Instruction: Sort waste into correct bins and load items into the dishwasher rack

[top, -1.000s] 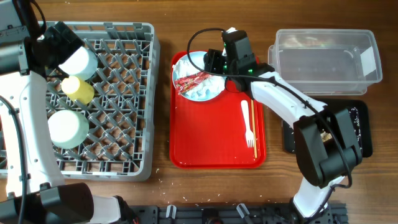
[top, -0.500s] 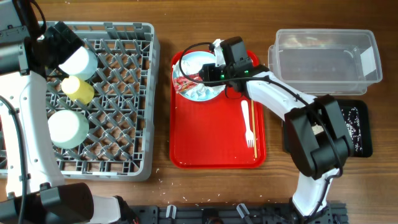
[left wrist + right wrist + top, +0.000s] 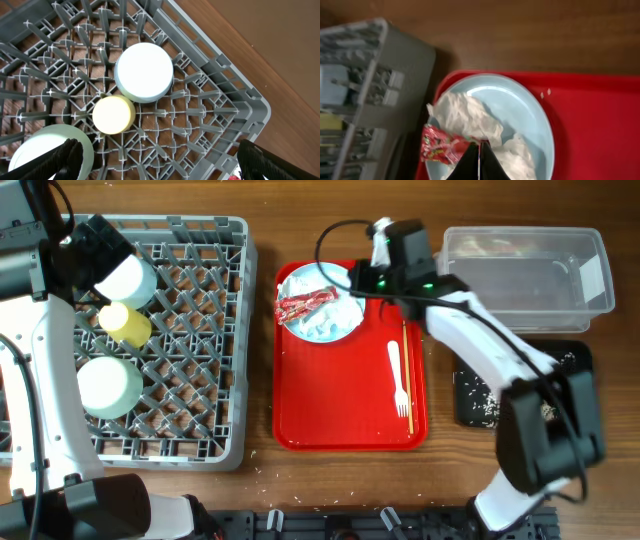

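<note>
At the left, the dishwasher rack [image 3: 190,330] is seen already loaded with an upturned pale bowl [image 3: 144,71], a small yellow cup [image 3: 114,115] and a mint-green dish [image 3: 45,150]. The left gripper [image 3: 160,162] is held above them with its fingers spread wide and nothing between them. In the middle, the red tray [image 3: 340,415] carries the pale blue plate [image 3: 300,278] at its far left corner. The red-and-white wrapper [image 3: 305,303] and the crumpled napkin [image 3: 325,328] lie on that plate, so the step in hand is judged to be the clearing of waste from it. The right gripper [image 3: 479,152] is seen at the plate's right side with its fingers pressed together, and nothing can be made out between them. In the wrist view the tips stand over the napkin's near edge, with the wrapper just to their left; whether the paper is touched cannot be told. The next move is therefore judged to call for the jaws to be reopened, lowered onto the wrapper or napkin and closed on it, before it is carried right. The white fork [image 3: 398,375] and the chopstick [image 3: 407,370] lie untouched at the tray's right side. At the right, the clear tub [image 3: 520,235] stands far and the black tray [image 3: 580,370], speckled with rice scraps [image 3: 480,402], stands near.
</note>
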`<state>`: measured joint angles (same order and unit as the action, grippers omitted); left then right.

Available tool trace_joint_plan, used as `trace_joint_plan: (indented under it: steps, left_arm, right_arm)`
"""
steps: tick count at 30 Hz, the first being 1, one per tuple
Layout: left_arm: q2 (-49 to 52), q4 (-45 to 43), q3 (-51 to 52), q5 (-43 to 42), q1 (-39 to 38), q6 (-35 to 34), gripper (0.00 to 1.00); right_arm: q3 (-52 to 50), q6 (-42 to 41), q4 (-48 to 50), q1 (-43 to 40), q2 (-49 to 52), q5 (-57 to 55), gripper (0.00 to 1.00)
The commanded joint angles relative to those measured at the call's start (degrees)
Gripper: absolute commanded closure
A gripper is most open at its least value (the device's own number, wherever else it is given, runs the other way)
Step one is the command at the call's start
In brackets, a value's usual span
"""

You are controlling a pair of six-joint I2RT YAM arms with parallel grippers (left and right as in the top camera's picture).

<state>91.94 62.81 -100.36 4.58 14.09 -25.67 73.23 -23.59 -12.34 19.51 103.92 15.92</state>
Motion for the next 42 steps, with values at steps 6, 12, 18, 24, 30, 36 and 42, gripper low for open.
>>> trace_joint_plan:
  steps: [6, 12, 18, 24, 30, 36, 42]
  left_arm:
    - [0.0, -0.15, 0.26, -0.26, -0.09, -0.5, 0.0]
    - [0.0, -0.15, 0.26, -0.26, -0.09, -0.5, 0.0]
    - [0.0, -0.15, 0.26, -0.26, -0.09, -0.52, 0.0]
    - [0.0, -0.15, 0.26, -0.26, -0.09, -0.52, 0.0]
    - [0.0, -0.15, 0.26, -0.26, -0.09, -0.52, 0.0]
    - [0.0, -0.15, 0.26, -0.26, -0.09, -0.52, 0.0]
    - [0.0, -0.15, 0.26, -0.26, -0.09, -0.5, 0.0]
  right_arm:
    - [0.26, -5.4, -2.1, -0.68, -5.81, 5.95, 0.38]
    - [0.26, -6.14, 2.89, 6.99, 2.73, -9.38, 0.16]
    - [0.26, 1.36, 8.85, 7.65, 14.67, -6.16, 0.07]
    - [0.28, 1.29, 9.05, 7.61, 15.06, -6.05, 0.68]
    - [0.28, 0.5, 4.9, 6.6, 8.04, -10.71, 0.96]
    - [0.28, -0.63, -0.92, 6.6, -0.9, -14.45, 0.95]
    - [0.28, -7.04, -5.88, 6.56, -10.78, -28.55, 0.96]
